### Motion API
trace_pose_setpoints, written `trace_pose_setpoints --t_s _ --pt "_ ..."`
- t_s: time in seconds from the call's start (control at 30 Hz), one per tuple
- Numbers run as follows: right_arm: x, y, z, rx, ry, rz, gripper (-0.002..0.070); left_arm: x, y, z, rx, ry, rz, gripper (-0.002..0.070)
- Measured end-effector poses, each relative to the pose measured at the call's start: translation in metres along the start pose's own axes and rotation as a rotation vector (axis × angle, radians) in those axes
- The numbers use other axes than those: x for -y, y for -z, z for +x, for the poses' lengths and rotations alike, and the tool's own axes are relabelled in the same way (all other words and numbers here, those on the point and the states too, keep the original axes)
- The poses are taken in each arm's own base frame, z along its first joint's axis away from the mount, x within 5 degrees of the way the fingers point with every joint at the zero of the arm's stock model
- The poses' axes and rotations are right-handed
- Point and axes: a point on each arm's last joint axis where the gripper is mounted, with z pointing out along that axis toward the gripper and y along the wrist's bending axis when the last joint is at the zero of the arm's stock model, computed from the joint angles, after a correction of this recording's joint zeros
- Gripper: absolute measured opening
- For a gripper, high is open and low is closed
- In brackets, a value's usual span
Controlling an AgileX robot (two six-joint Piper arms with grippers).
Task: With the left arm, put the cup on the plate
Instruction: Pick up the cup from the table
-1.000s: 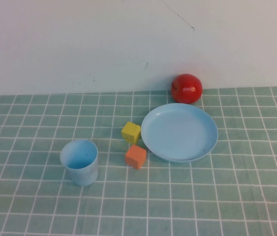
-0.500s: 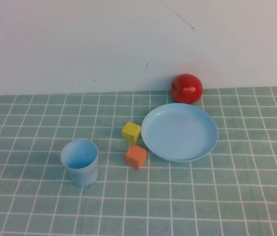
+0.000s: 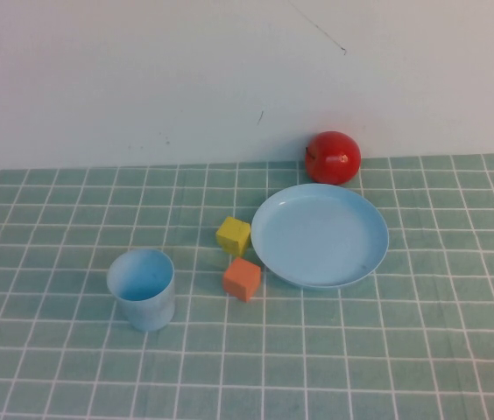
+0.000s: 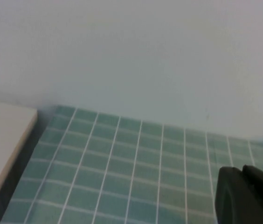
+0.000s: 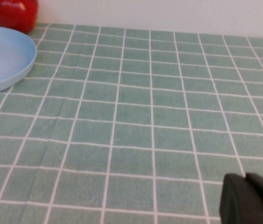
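Observation:
The light blue cup [image 3: 142,287] stands upright on the green checked cloth at the front left. The light blue plate [image 3: 320,234] lies right of centre with nothing on it; its edge also shows in the right wrist view [image 5: 1,56]. Neither arm shows in the high view. My left gripper [image 4: 242,170] is shut and empty above bare cloth near the white wall; the cup does not show in its view. My right gripper [image 5: 245,177] is shut and empty over bare cloth, well to the side of the plate.
A red apple [image 3: 333,157] sits just behind the plate by the wall. A yellow cube [image 3: 234,235] and an orange cube [image 3: 243,278] lie between cup and plate. A pale board edge [image 4: 1,140] borders the cloth in the left wrist view.

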Motion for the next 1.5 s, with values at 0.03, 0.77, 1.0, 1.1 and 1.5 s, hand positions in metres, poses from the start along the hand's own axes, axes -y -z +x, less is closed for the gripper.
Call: trace_pose_setpoints --t_s 0.03,0.77,1.0,1.1,1.5 --pt "0.0 0.0 0.0 0.0 0.0 0.0 -0.0002 0.001 -0.005 -0.003 -0.047 -0.026 -0.008 -0.0003" --pt "0.0 0.0 0.0 0.0 0.0 0.0 -0.0002 0.066 -0.185 -0.011 -0.757 -0.256 0.38 0.0351" --pt "0.0 0.0 0.0 0.0 0.001 0.0 -0.0002 0.082 -0.229 0.054 -0.941 -0.438 0.304 0.0379" --pt "0.0 0.0 0.0 0.0 0.001 0.0 -0.0002 0.081 -0.238 0.066 -0.962 -0.474 0.256 0.0382" --pt "0.0 0.0 0.0 0.0 0.003 0.0 -0.0002 0.07 -0.269 0.112 -1.092 -0.48 0.201 0.0351"
